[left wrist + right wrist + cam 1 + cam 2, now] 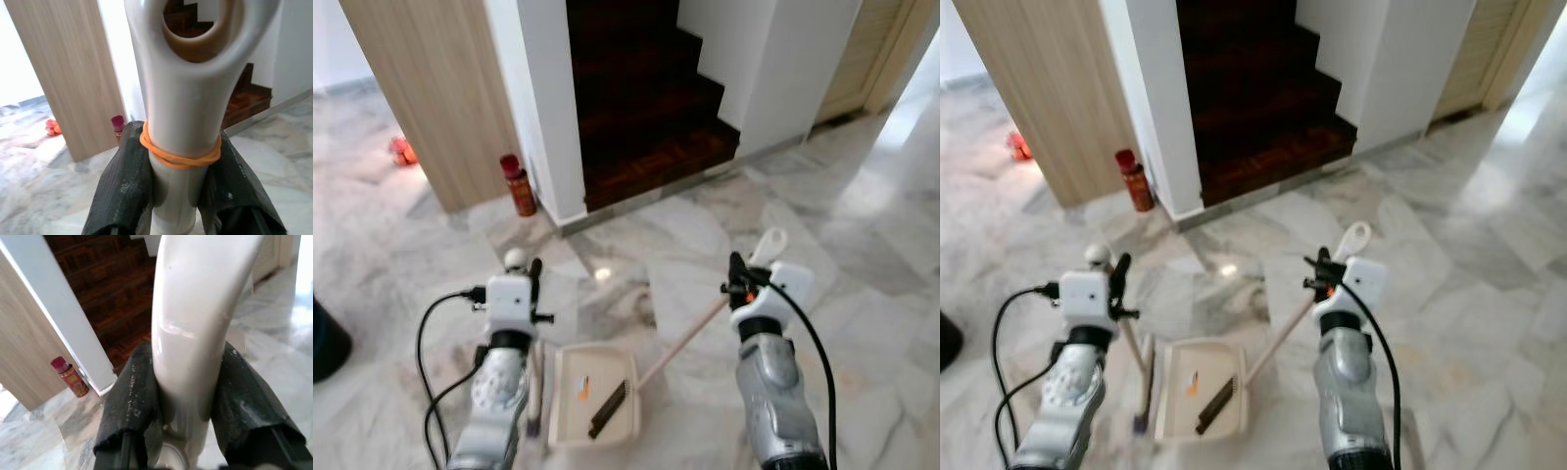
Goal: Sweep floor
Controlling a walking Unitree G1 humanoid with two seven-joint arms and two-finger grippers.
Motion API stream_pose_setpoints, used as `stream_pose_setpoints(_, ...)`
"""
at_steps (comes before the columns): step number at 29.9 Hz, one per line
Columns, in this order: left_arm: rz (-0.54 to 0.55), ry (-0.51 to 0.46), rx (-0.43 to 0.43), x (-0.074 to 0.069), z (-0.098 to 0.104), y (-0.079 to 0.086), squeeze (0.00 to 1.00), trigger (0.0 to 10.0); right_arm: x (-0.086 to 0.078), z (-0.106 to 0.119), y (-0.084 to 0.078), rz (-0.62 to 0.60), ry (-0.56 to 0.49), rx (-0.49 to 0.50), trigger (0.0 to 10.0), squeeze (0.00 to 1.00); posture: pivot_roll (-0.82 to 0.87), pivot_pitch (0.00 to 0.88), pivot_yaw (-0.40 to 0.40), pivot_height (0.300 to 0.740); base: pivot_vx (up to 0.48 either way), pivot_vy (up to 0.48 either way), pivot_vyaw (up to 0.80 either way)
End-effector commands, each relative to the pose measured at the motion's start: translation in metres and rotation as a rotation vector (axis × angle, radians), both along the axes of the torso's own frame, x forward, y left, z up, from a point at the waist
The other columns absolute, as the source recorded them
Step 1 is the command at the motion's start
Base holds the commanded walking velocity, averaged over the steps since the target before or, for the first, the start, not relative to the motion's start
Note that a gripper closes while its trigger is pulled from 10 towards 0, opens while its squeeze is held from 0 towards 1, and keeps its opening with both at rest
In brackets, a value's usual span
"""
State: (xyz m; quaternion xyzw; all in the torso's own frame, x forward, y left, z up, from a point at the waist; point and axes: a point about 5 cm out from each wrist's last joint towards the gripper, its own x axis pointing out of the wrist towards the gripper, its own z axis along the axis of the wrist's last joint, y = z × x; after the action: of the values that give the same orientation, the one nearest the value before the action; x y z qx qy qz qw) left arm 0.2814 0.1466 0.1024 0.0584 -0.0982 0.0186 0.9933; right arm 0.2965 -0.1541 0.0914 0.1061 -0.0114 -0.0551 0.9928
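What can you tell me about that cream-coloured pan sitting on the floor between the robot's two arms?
The dustpan is a shallow cream tray, plastic by the look of it, lying flat on the marble floor. A long cream handle rises from it into the right gripper, whose black fingers clamp it. Inside lie a small orange scrap and a dark comb-like object.

Both grippers hold long cream handles above a cream dustpan [597,392] on the marble floor [862,245]; a red spray can [518,185] stands by dark stairs [646,108]
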Motion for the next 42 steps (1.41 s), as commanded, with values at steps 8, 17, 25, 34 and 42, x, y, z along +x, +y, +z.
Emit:
stream_pose_setpoints(8,-0.009,-0.051,0.014,0.0017,0.01,0.001,0.0,10.0,0.0052,0.0124,0.003,0.014,-0.051,-0.001,10.0,0.0,0.01,0.0,0.008,0.74,0.0,0.357,0.0)
stream_pose_setpoints(17,-0.016,-0.051,0.014,0.0014,0.0099,0.0003,0.0,10.0,0.0053,0.0129,0.0054,0.024,-0.053,0.0,10.0,0.0,0.01,0.0,0.006,0.74,0.0,0.355,0.0)
stream_pose_setpoints(25,-0.012,-0.046,0.015,-0.0002,0.0087,0.0008,0.0,10.0,0.0044,0.0108,0.0065,0.034,-0.044,0.002,10.0,0.0,0.01,0.0,0.007,0.74,0.0,0.353,0.0)
stream_pose_setpoints(34,-0.005,-0.054,0.011,0.0018,0.011,0.0009,0.0,10.0,0.0049,0.0111,0.0078,0.037,-0.042,0.005,10.0,0.0,0.02,0.0,0.001,0.74,0.0,0.356,0.0)
stream_pose_setpoints(42,0.005,-0.049,0.01,0.0,0.0096,0.0027,0.0,10.0,0.0042,0.0101,0.0078,0.035,-0.037,0.003,10.0,0.0,0.03,0.0,0.0,0.74,0.0,0.355,0.0)
